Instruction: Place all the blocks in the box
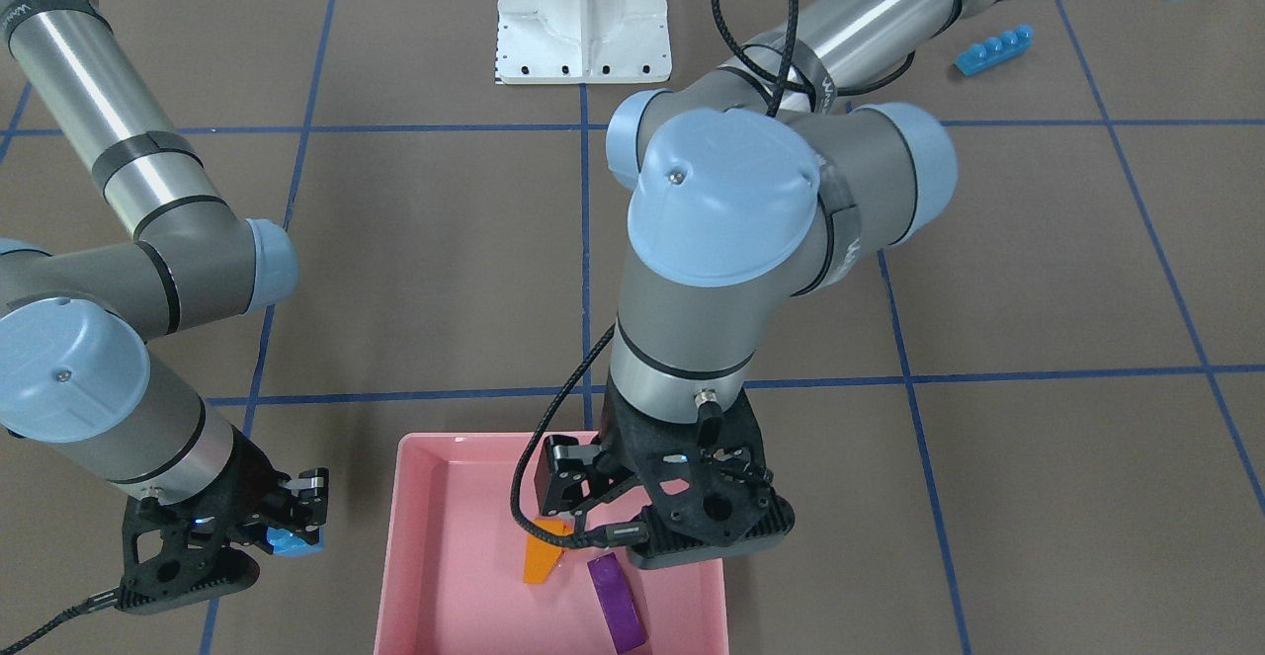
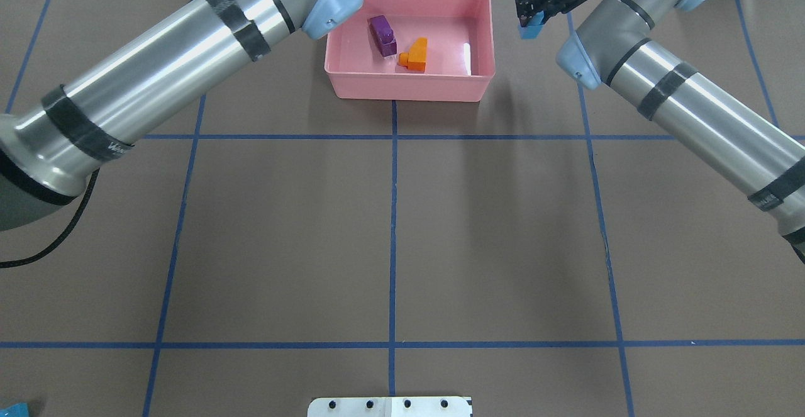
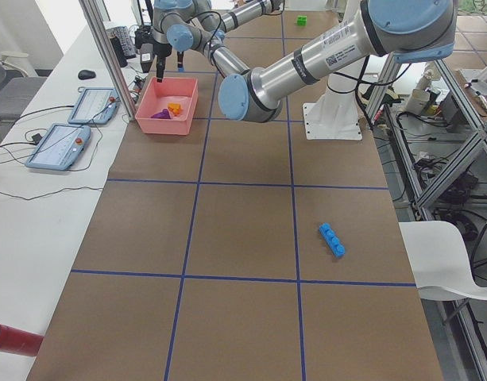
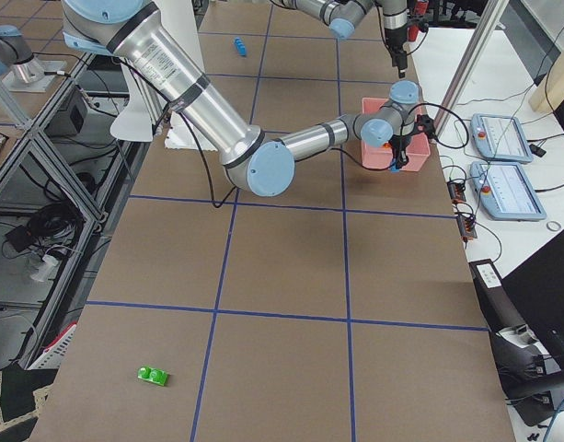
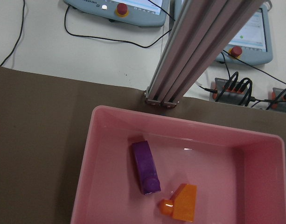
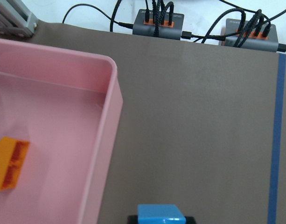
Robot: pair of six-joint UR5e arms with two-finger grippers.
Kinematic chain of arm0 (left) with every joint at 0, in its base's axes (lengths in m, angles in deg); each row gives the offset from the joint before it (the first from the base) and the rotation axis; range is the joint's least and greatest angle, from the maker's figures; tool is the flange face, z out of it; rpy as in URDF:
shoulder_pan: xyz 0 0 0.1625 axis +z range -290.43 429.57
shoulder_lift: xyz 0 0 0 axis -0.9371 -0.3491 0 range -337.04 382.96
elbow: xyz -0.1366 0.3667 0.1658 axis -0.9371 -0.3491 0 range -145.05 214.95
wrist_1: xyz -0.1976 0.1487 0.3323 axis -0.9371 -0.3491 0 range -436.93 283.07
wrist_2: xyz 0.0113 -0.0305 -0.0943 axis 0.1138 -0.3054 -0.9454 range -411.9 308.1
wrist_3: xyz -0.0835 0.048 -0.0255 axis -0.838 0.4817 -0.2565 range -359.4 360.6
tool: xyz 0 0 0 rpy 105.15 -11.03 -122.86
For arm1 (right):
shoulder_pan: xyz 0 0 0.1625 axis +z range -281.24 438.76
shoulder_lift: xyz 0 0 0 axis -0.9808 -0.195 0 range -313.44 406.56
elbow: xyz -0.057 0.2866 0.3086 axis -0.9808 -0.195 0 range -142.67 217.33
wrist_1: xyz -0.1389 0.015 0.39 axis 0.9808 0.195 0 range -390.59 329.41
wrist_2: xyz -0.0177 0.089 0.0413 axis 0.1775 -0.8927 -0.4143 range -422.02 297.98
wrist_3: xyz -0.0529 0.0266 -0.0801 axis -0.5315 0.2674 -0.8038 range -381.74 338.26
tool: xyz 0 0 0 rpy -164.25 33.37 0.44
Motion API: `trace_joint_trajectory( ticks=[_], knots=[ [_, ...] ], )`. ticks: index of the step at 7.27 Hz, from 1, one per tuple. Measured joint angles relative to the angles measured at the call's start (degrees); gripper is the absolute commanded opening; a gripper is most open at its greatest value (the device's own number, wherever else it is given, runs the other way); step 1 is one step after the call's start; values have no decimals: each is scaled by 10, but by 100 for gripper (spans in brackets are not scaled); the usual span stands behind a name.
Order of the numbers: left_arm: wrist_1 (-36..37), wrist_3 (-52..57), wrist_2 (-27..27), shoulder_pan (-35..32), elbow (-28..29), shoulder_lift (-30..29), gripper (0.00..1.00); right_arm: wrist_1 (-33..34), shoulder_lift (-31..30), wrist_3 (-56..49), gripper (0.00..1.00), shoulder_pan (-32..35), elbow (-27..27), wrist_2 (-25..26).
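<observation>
At the table's far edge, away from the robot base:

- Pink box (image 2: pixel 409 87). Holds two blocks close together, the long purple brick (image 2: pixel 382 34) and the orange sloped brick (image 2: pixel 415 54).
- Right gripper (image 1: pixel 296 529). Jaws clamped on the small blue brick (image 6: pixel 160 215), held above the tabletop just outside the box's side wall, not over the interior.
- Left gripper (image 1: pixel 583 517). High over the box interior, above the orange brick, with nothing seen in it. The jaws are apart.
- Outstanding: the long blue brick (image 3: pixel 332 239) and the green brick (image 4: pixel 154 375), each on the table well apart from the box.

Hazards, as judged:
- Letting go here would drop the small blue brick on the table.
- Crossing too low could strike the wall and shove the box.
- With the left gripper high above the interior, the two grippers could collide
</observation>
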Motion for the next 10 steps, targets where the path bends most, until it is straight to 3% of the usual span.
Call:
trace_joint_trajectory(
  ticks=[3,6,8,9,10],
  knots=[
    [53,120,-11,-13,-231,213,99,10,81,87,0,-8,-30,2],
    [57,200,-47,-15,-442,451,99,-5,135,99,0,-57,-87,81],
    [54,227,-67,-15,-550,598,99,-34,141,99,0,-75,-111,124],
    [52,236,-69,-14,-592,664,99,-39,141,100,35,-78,-115,135],
    [50,269,-70,-12,-626,731,99,-41,140,100,96,-79,-116,141]
  ],
)
